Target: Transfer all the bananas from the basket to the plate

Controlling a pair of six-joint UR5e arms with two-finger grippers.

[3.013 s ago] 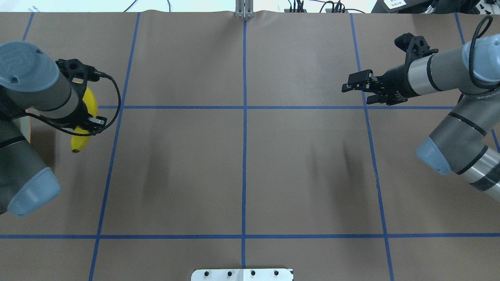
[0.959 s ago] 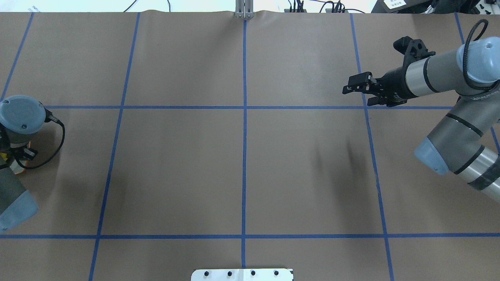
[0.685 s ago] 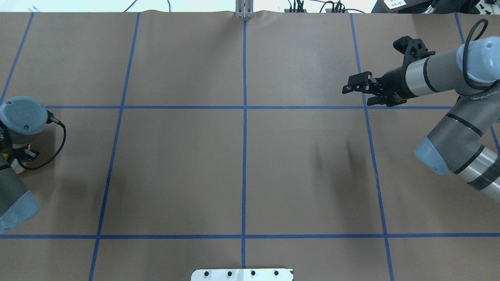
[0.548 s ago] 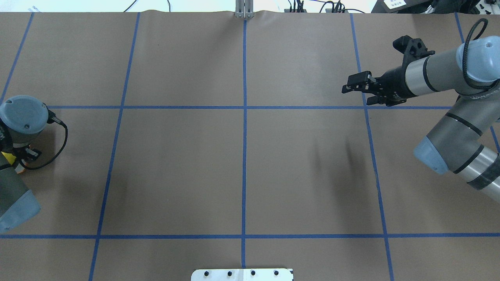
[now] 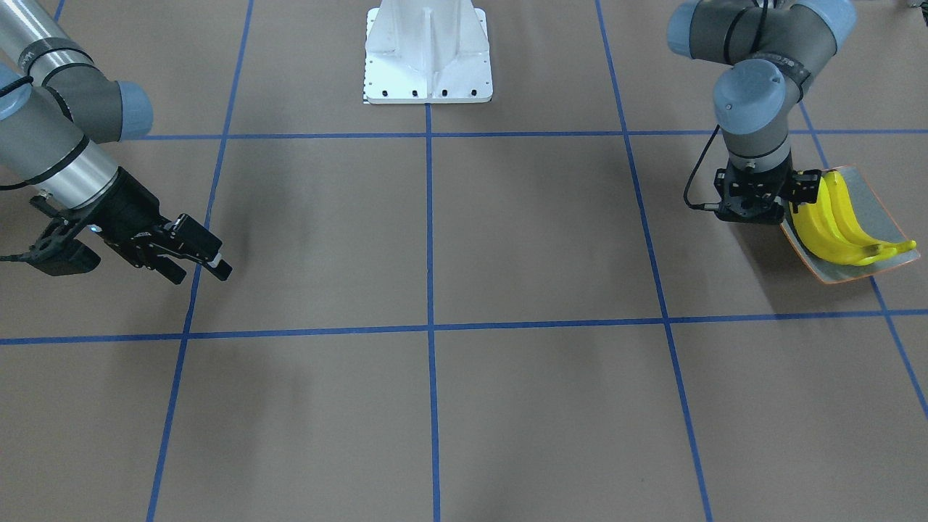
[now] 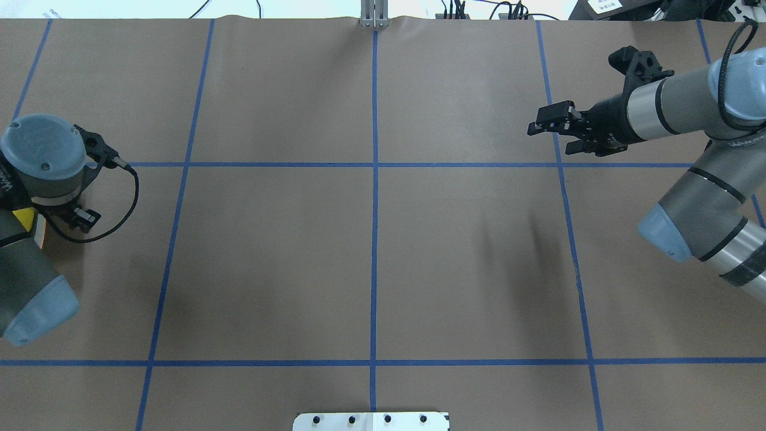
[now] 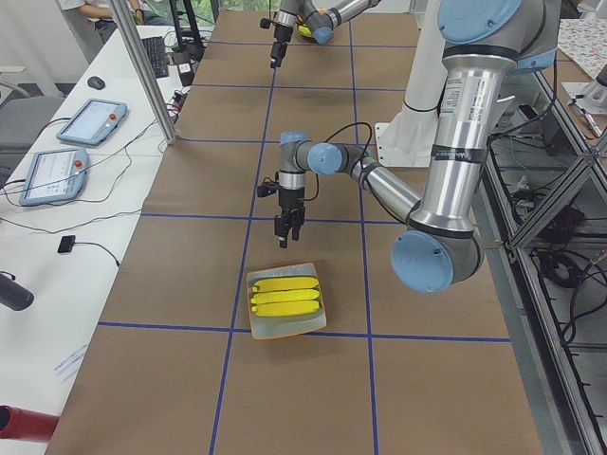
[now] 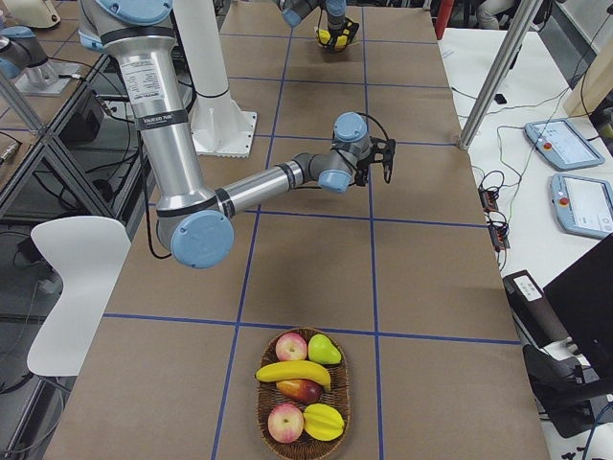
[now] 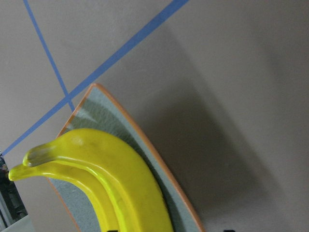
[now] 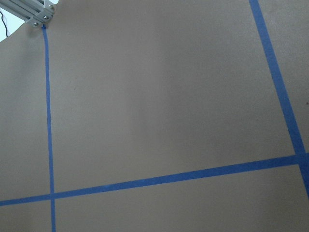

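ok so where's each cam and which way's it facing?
Front: across the table, faces robot; left arm, right arm, plate, bananas.
Overhead: behind robot, down; both arms.
Left side: table end; left arm near, plate.
Right side: opposite end; right arm near, basket.
Left wrist: down on plate and bananas.
Right wrist: bare table.
Shared: front and left side both see the plate.

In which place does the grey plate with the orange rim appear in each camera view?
Front-facing: plate, right edge, middle height.
Overhead: left edge, a sliver under the left arm.
Exterior left: lower centre.
Exterior right: top centre, far end, too small to make out.
Left wrist: lower left.
Right wrist: not in it.
Shared landmark: the yellow bananas lying on it.
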